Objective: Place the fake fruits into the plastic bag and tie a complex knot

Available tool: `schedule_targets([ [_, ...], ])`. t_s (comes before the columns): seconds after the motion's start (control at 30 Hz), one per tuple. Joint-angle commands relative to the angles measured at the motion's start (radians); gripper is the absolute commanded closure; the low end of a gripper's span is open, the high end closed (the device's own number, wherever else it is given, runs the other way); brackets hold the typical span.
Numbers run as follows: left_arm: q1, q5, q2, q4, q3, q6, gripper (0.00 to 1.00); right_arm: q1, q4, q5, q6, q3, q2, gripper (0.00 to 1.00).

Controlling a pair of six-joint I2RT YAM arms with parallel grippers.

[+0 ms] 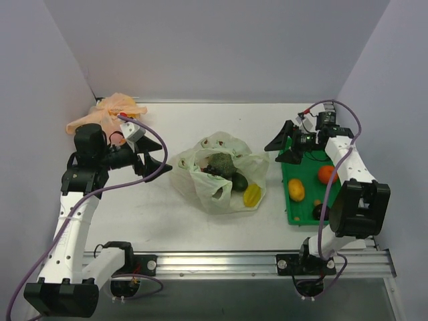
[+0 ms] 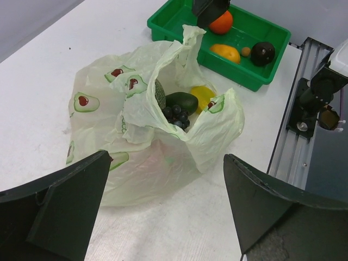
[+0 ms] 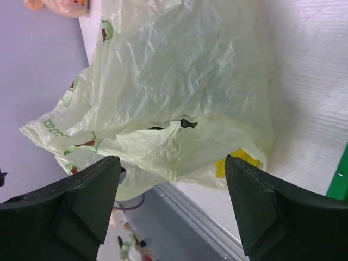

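Green tray (image 2: 217,68): four fruits (image 2: 221,23); two bags.

1. The plastic bag (image 2: 163,163) is pale green, printed with avocado halves.
2. The tray (image 2: 228,72) is bright green.
3. The orange (image 2: 221,23) is orange; the starfruit (image 1: 252,194) yellow.
4. The other bag (image 1: 110,110) is peach.

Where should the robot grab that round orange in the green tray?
Probably across the orange at its widest part, coming straight down: it is round, and the walls of the green tray would block a sideways approach.
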Motion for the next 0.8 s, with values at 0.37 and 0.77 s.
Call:
schedule_targets([
  [0.37, -0.033, -0.03, 0.012, 0.011, 0.03, 0.086, 0.02, 0.064, 0.012, -0.073, 0.113, -0.003, 0.089, 0.51],
  [0.77, -0.124, -0.04, 0.046, -0.027, 0.068, 0.133, 0.03, 0.059, 0.011, -0.103, 0.098, -0.032, 0.037, 1.0],
])
